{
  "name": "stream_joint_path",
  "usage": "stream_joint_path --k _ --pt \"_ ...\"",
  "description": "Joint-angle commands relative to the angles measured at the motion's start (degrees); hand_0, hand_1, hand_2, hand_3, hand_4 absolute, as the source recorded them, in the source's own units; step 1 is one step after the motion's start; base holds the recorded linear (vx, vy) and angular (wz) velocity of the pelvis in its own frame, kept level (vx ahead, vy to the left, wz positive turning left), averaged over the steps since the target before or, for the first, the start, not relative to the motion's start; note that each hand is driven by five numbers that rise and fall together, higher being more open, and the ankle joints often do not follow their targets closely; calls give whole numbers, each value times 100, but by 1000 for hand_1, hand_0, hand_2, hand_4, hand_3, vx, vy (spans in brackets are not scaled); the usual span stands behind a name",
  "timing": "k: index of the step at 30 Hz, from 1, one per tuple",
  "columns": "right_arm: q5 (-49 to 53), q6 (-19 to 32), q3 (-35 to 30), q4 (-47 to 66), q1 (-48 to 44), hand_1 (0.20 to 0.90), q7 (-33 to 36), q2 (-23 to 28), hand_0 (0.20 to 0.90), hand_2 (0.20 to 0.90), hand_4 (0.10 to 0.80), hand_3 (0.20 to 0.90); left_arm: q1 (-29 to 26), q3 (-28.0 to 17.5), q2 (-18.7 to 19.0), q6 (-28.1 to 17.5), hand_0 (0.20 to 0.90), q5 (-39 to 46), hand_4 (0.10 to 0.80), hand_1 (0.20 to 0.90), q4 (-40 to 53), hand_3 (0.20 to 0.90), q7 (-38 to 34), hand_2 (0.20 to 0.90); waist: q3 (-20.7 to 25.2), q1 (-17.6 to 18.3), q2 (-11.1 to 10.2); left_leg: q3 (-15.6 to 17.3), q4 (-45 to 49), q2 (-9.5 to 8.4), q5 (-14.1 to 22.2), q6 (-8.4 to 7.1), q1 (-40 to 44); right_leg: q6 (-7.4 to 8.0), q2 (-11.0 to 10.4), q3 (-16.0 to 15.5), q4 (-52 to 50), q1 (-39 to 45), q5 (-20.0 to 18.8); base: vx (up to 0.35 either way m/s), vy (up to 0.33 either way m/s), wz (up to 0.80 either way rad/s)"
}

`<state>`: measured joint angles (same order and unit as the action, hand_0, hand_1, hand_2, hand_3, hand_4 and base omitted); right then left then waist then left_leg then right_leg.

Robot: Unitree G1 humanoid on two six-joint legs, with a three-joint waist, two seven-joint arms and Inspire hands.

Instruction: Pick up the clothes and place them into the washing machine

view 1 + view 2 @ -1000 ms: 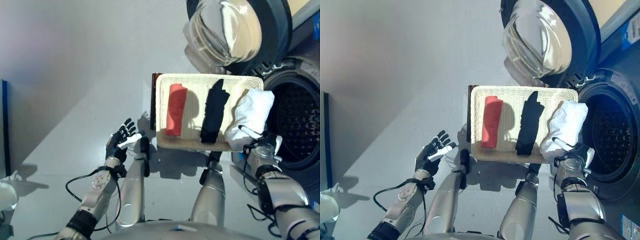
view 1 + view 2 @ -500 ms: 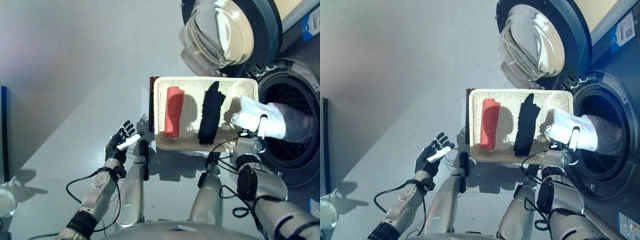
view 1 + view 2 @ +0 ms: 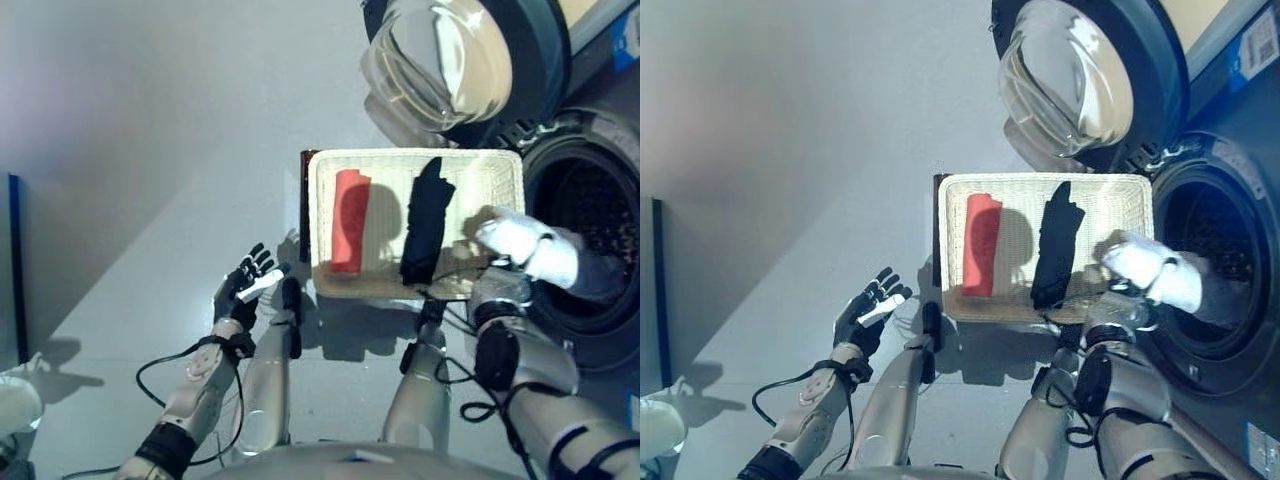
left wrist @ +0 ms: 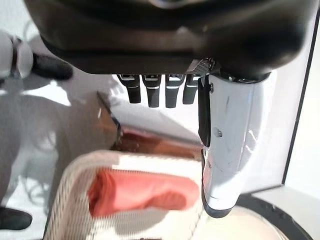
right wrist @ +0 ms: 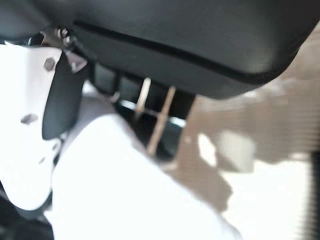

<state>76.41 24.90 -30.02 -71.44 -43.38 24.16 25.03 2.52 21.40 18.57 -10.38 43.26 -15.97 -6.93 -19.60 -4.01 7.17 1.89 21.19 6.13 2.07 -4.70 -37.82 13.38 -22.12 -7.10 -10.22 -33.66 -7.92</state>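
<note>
A wicker basket (image 3: pixel 500 165) holds a rolled red cloth (image 3: pixel 350 220) and a folded black cloth (image 3: pixel 425 232). My right hand (image 3: pixel 497 283) is shut on a white cloth (image 3: pixel 522 243) at the basket's right end. The cloth's far end trails over the rim of the washing machine drum (image 3: pixel 600 215). In the right wrist view the white cloth (image 5: pixel 125 190) lies between thumb and fingers. The machine's round door (image 3: pixel 460 55) stands open above the basket. My left hand (image 3: pixel 243 285) hangs open over the floor, left of the basket, holding nothing.
A dark brown board (image 3: pixel 306 205) stands against the basket's left side. A blue-edged panel (image 3: pixel 12 270) runs along the far left. A white rounded object (image 3: pixel 15 405) sits at the lower left corner. Grey floor spreads left of the basket.
My right hand lifted the white cloth off the basket's right end and carried it right to the drum opening. The left hand stayed put. The camera shifted slightly.
</note>
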Motion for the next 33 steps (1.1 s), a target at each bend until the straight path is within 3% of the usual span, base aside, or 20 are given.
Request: stream_joint_path --k 1,11,18,20,25,33 --pt "-123 326 14 -14 -219 200 53 1114 200 200 300 200 338 -14 269 -263 900 -95 800 900 616 900 148 900 -1 7 218 -404 447 303 143 -369 -257 -147 -19 162 -1566 -233 1062 -30 -8 -7" --pt "-57 207 8 -421 -436 200 354 1983 200 200 300 200 685 -162 368 -265 900 7 800 900 738 900 80 900 92 -42 263 -392 1030 311 372 -311 -857 -231 -40 477 -2431 -1124 1388 -7 0 -1" --pt "311 684 -498 -431 -445 200 831 2421 200 200 300 200 739 -121 393 -250 900 87 800 900 905 900 18 900 226 -42 441 -414 1234 227 552 -303 -1083 -242 -60 690 -2801 -1470 1650 15 15 2" --pt "308 697 -537 -466 -409 200 886 2496 200 200 300 200 776 -104 405 -258 900 111 800 900 936 900 8 900 252 -54 486 -394 1270 208 448 -281 -1211 -264 -101 682 -2812 -1591 1553 12 23 6" --pt "282 686 -434 -457 -533 200 845 2710 200 200 300 200 841 -178 477 -309 900 194 800 900 976 900 1 900 380 -84 499 -396 1334 191 607 -274 -1242 -242 -95 776 -2970 -1698 1698 9 15 4" --pt "-15 503 256 -463 -1137 200 727 3288 200 200 300 200 909 -179 505 -366 900 272 800 900 953 900 15 900 404 -153 445 -347 1250 193 450 -275 -1347 -269 -104 807 -3006 -1870 1623 -10 0 -2"
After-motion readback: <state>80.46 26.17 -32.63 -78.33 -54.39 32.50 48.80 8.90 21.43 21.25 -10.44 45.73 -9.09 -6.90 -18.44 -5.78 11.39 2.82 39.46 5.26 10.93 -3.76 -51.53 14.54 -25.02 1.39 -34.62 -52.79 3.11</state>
